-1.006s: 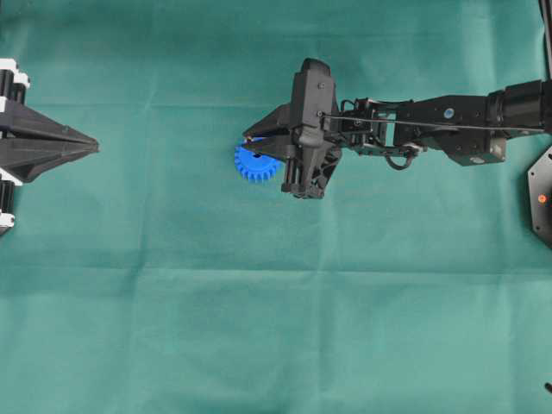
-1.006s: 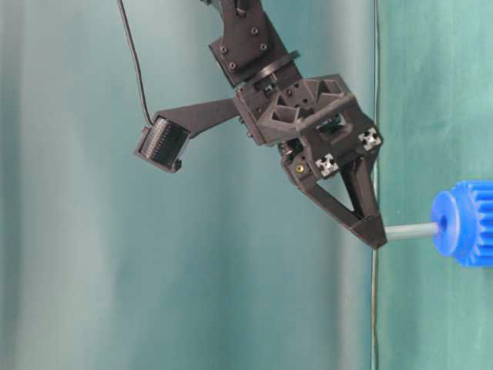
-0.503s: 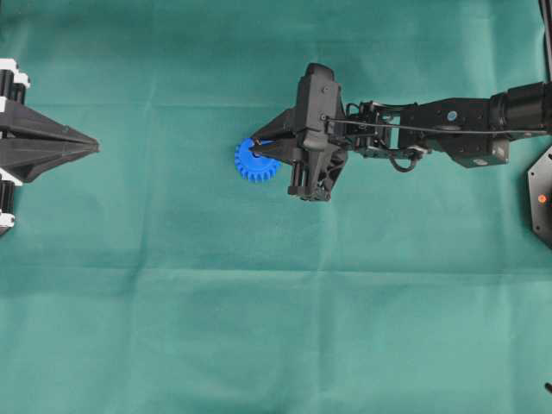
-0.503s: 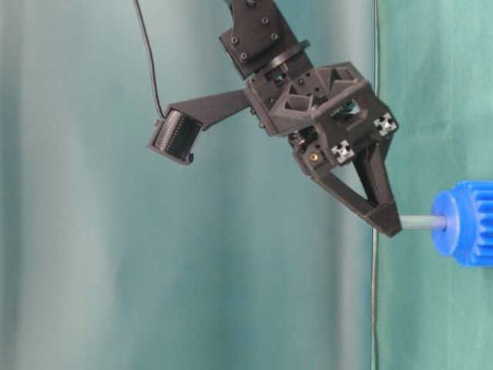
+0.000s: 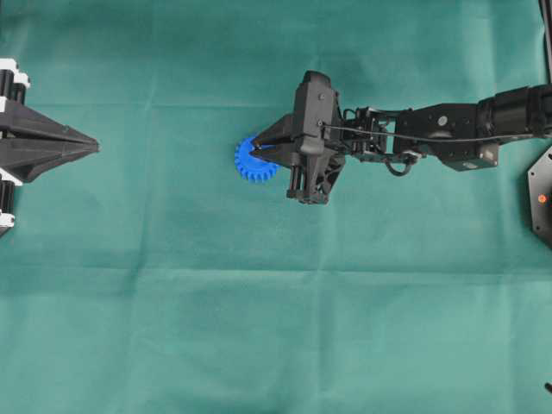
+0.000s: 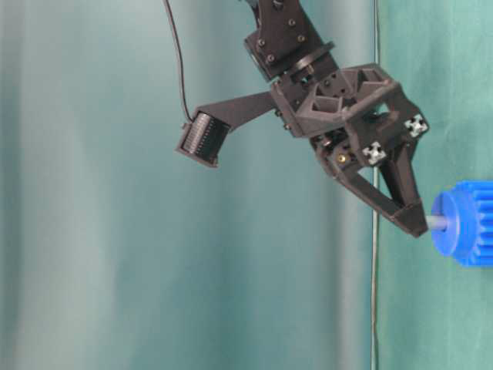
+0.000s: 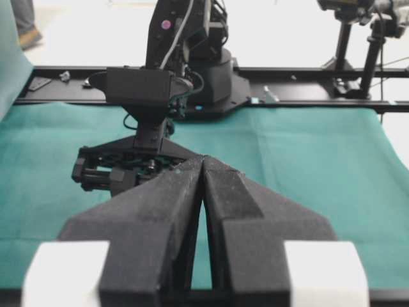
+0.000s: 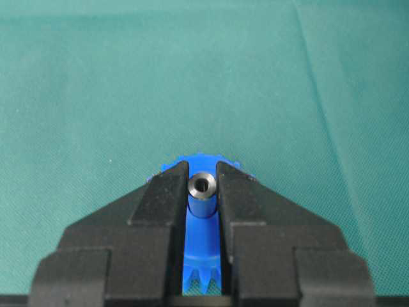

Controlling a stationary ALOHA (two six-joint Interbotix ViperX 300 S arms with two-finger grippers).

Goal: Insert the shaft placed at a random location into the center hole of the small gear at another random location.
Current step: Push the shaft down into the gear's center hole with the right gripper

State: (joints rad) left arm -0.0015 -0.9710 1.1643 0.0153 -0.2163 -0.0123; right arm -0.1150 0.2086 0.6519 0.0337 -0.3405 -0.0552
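Right claw pinching pin upright over blue gear, centre frame, tip seemingly in hub hole. Left claw pressed together, far left, idle.

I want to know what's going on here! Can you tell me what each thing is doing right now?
shaft: pinched between the right gripper's fingertips, mostly pushed into the gear's hub, only a short piece showing.
small gear: lying flat on the green cloth, shaft in its middle.
center hole: filled by the shaft, not visible.
right gripper: shut on the shaft, tips close to the hub.
left gripper: shut, holding nothing, away from the gear.
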